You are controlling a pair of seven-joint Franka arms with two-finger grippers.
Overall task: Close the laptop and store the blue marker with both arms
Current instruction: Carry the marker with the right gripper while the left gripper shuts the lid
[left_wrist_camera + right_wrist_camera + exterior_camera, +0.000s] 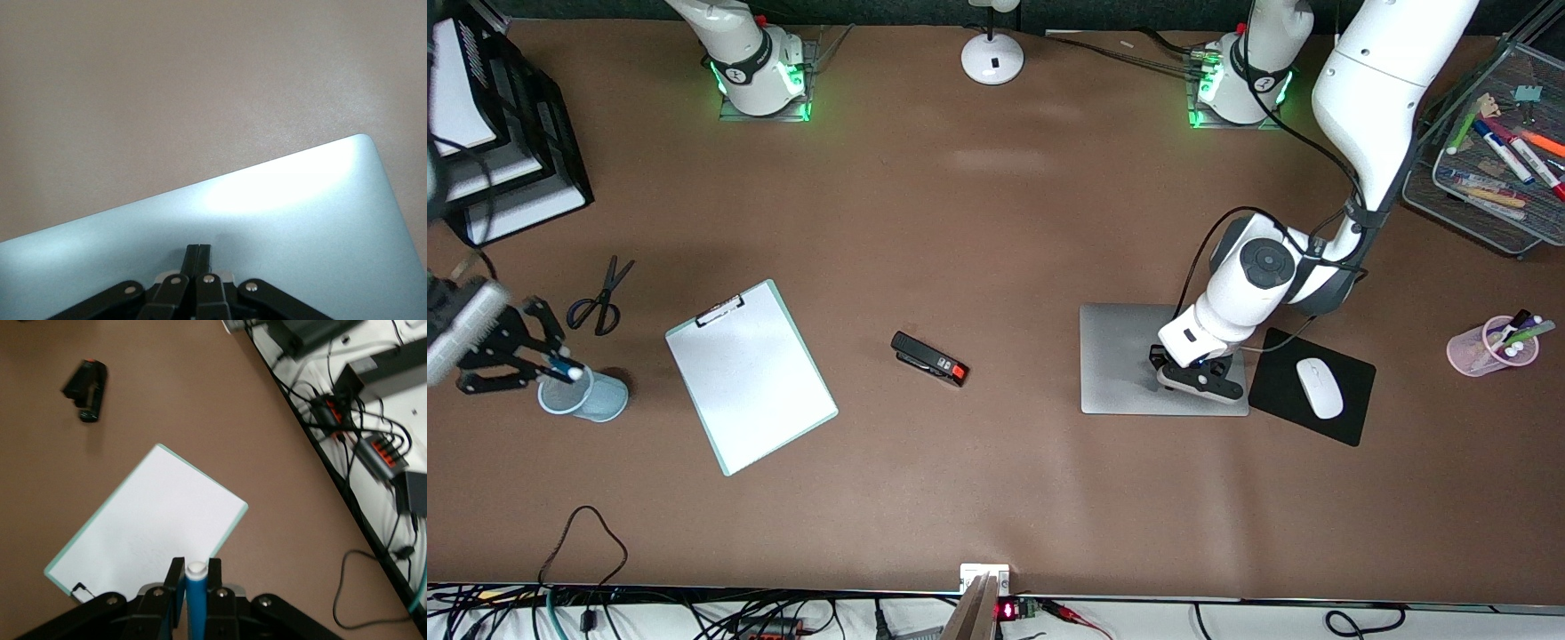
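Brown table: right hand (194, 587) grips blue marker (196, 600); left hand (197, 257) closed on laptop (1120, 356).

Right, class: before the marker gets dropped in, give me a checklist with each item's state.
1. Laptop lid shut flat: ok.
2. Left gripper on the lid, fingers together: ok.
3. Blue marker clamped in the right gripper: ok.
4. Marker over the blue cup: ok.
5. Cup upright: ok.
6. Room inside the cup: cannot tell.
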